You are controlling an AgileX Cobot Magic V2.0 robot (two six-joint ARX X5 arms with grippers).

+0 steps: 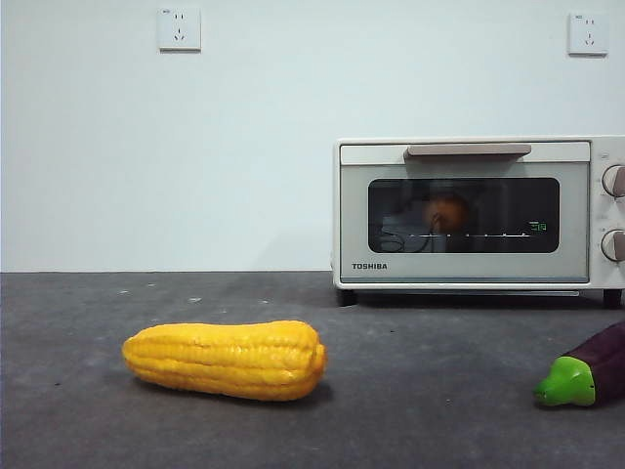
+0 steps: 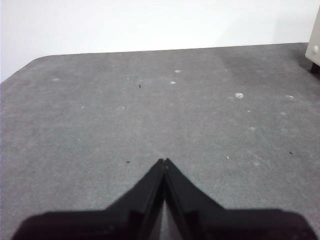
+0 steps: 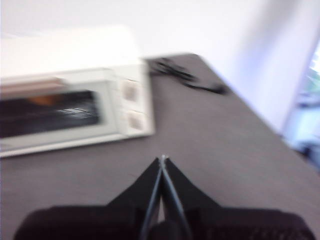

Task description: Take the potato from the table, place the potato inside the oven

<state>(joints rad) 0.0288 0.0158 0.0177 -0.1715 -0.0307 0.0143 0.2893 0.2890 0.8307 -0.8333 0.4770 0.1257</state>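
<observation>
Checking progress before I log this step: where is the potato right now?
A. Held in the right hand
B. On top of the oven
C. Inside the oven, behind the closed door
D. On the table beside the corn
C: an orange-brown potato shows through the dark window of the oven, whose door is closed; both hands are shut on nothing.

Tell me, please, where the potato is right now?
In the front view, the potato shows as an orange shape behind the dark glass of the closed oven, at the table's right rear, behind the corn.
</observation>
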